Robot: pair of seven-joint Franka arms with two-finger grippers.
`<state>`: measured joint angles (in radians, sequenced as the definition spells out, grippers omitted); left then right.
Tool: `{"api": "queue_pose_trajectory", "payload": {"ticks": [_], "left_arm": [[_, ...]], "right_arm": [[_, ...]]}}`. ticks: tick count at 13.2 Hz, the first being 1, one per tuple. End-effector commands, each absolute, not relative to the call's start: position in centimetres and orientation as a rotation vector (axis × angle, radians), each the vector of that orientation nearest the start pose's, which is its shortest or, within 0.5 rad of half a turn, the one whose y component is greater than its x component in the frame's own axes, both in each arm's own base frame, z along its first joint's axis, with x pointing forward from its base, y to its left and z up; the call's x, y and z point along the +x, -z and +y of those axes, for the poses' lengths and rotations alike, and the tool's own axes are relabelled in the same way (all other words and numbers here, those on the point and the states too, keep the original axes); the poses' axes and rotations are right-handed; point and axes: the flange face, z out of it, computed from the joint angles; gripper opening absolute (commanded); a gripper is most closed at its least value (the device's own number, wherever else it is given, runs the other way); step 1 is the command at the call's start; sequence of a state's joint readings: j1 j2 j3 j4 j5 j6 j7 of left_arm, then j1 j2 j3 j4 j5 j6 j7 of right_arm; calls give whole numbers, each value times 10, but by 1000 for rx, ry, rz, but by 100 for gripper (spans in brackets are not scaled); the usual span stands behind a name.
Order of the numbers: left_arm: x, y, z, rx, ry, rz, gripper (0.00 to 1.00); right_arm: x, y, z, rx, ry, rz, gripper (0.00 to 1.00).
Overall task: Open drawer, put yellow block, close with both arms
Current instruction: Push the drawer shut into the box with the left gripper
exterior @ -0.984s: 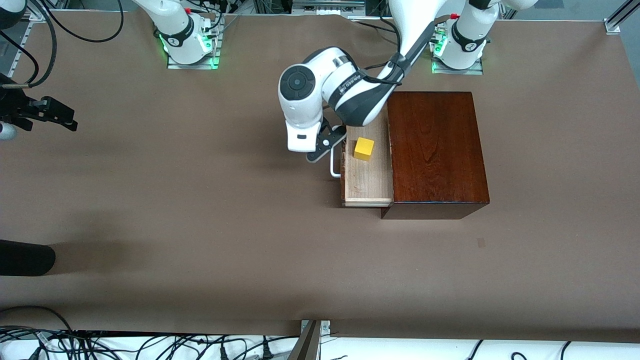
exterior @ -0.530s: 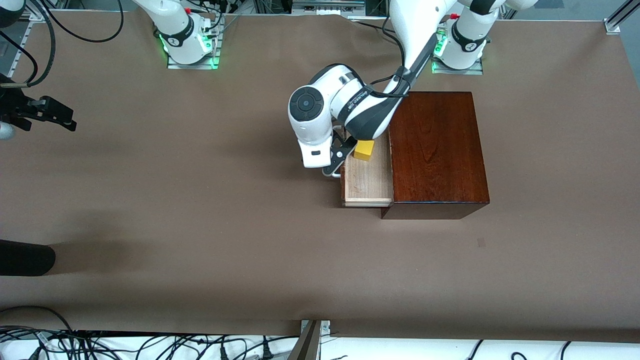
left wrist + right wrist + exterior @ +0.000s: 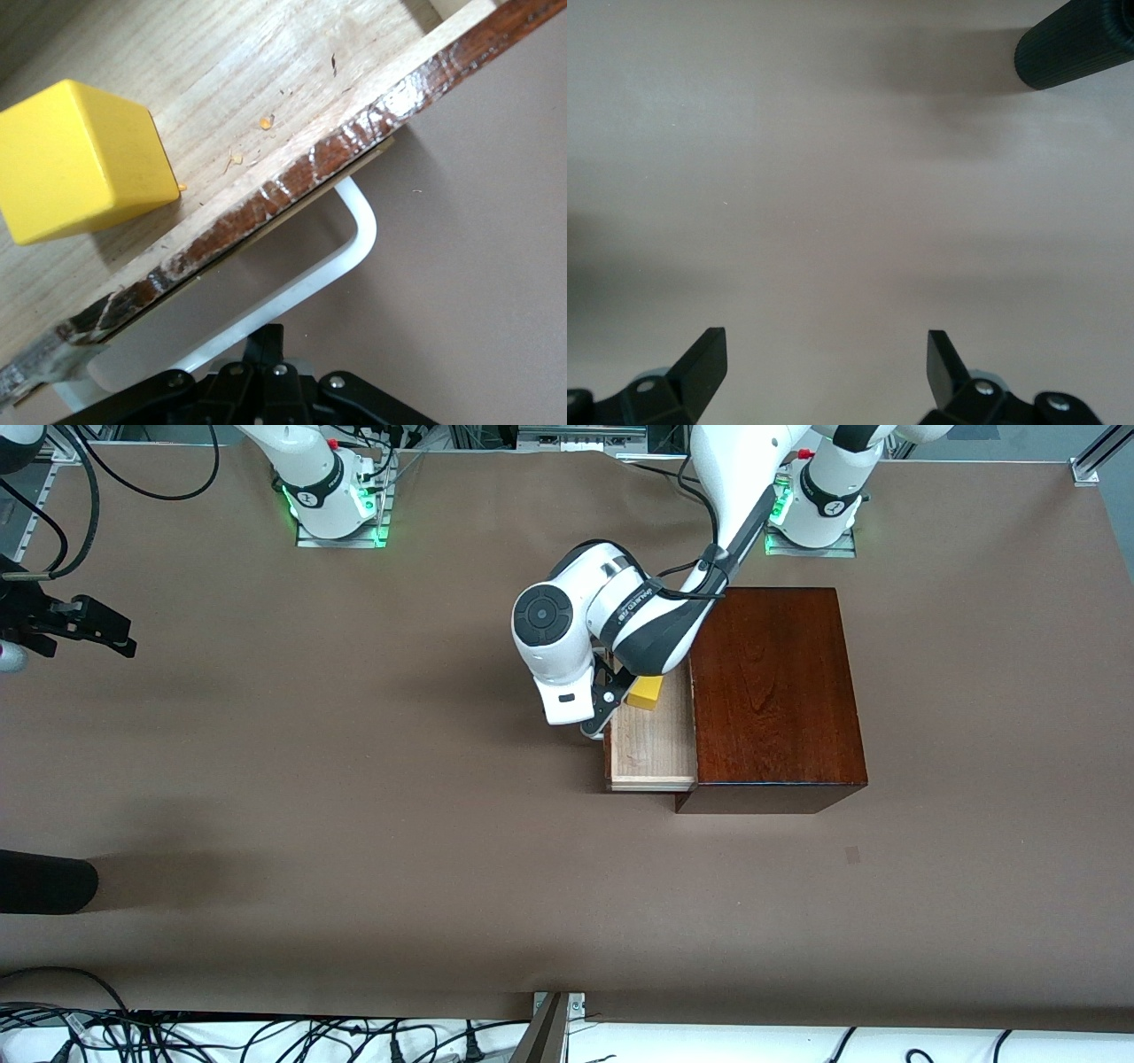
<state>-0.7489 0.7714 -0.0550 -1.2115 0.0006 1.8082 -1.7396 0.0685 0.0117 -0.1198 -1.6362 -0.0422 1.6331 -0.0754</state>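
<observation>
The drawer (image 3: pixel 651 753) is pulled partly out of the dark mahogany box (image 3: pixel 771 691), toward the right arm's end. The yellow block (image 3: pixel 646 690) rests on the pale drawer floor, and it also shows in the left wrist view (image 3: pixel 80 159). My left gripper (image 3: pixel 599 724) is at the drawer's front. In the left wrist view it (image 3: pixel 276 341) is shut, empty, with its tips against the white handle (image 3: pixel 354 239) below the reddish-brown front (image 3: pixel 354 142). My right gripper (image 3: pixel 124 633) waits at the right arm's end of the table, open and empty (image 3: pixel 824 350) over bare table.
A black ribbed cylinder (image 3: pixel 44 881) reaches in at the right arm's end of the table, nearer the camera, and it also shows in the right wrist view (image 3: pixel 1076 44). Cables and a metal post (image 3: pixel 545 1036) line the near edge.
My left gripper has moved toward the drawer's front and a little nearer the camera, and now covers the handle. The drawer, the block and the right arm have not moved.
</observation>
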Motion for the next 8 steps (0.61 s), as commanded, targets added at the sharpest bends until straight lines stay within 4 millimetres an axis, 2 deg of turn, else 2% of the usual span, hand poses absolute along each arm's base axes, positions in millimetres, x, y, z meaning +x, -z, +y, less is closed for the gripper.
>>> {"api": "queue_pose_trajectory", "payload": {"ticks": [1,4,6,8], "left_arm": [[518,-306,-516,-2602,-58,-1339,0],[521,-313,-502,-2562,-15,-1298,0],[524,-323,-493,-2585,10,-1202,0],[534,-325,-471,-2590,-19,-1152,0]], "right_arm": [[560,-598,-29,-3177,-20,-23,100],[560,-597,-30,-3177,-22,-20,100],[560,-596,-29,-3177,-30,-23,100],[560,-596,-29,-3177,-30,-23,100]]}}
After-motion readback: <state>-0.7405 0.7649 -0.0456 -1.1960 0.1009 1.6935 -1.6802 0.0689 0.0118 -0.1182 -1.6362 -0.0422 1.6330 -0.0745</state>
